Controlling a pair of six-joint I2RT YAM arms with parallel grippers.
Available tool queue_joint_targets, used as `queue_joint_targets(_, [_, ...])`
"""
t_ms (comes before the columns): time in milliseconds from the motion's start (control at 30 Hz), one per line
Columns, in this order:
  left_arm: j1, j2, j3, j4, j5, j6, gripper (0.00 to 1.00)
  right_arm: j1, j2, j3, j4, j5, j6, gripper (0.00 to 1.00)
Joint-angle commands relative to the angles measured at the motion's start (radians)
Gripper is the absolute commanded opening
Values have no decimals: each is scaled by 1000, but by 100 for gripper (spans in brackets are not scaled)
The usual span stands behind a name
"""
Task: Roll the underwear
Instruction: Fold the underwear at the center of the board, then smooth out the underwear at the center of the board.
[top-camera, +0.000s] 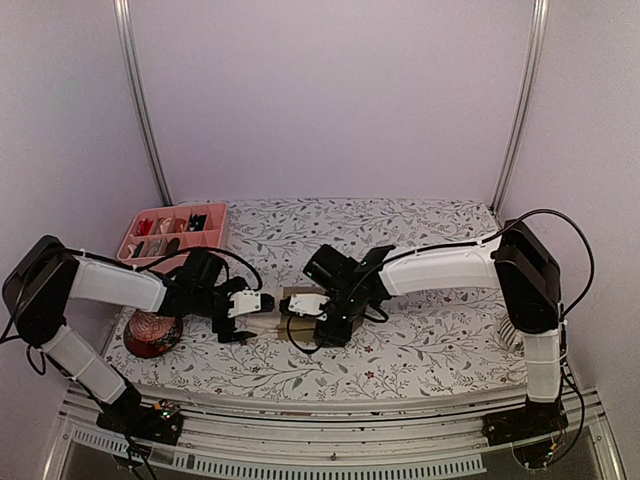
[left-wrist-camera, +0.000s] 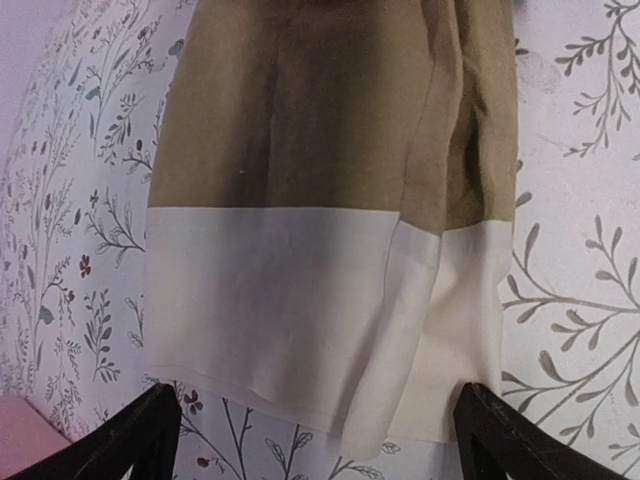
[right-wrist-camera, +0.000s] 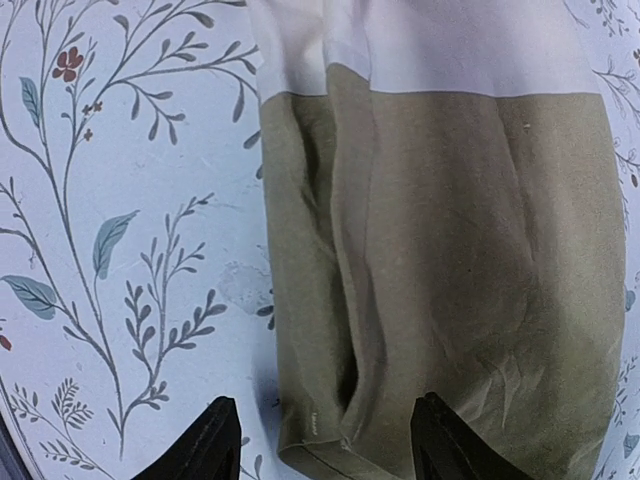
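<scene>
Left tool (left-wrist-camera: 318, 425) had its fingers spread wide, one black tip on each side of the pale band (left-wrist-camera: 290, 300) at that end of the tan underwear (left-wrist-camera: 300, 120). It wasn't pinching anything as far as I could see. Right tool (right-wrist-camera: 325, 435) was apart too, parked at the opposite, all-tan end. One fingertip sat out over the floral print beside the cloth and the other over the cloth itself. I honestly couldn't tell if that one was touching it.

The underwear lay flat on the counter (top-camera: 430, 340), folded into a narrow strip with the layers overlapping along one long side. From the overhead view my two tools were nose to nose right over it, a bit left of the middle, so most of it was hidden and only slivers of tan showed.

Off to the far left sat a pink tray (top-camera: 128, 238) with compartments. A red patterned round thing (top-camera: 150, 335) was at the near left edge, just beside my left arm.
</scene>
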Motion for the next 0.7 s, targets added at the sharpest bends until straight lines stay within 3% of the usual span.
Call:
queue_joint_targets(0, [-27,-11,-36,-2,-14,-9,98,29,-10,-26,15,20,3,60])
queue_joint_targets(500, [-22,-67,-50,-11,-16,12,98,30,-189,-282,169,-36,89,60])
queue_joint_targets(667, [-23,-95,-39,-46,37,8,97,30,-246,-316,202,-165,107,61])
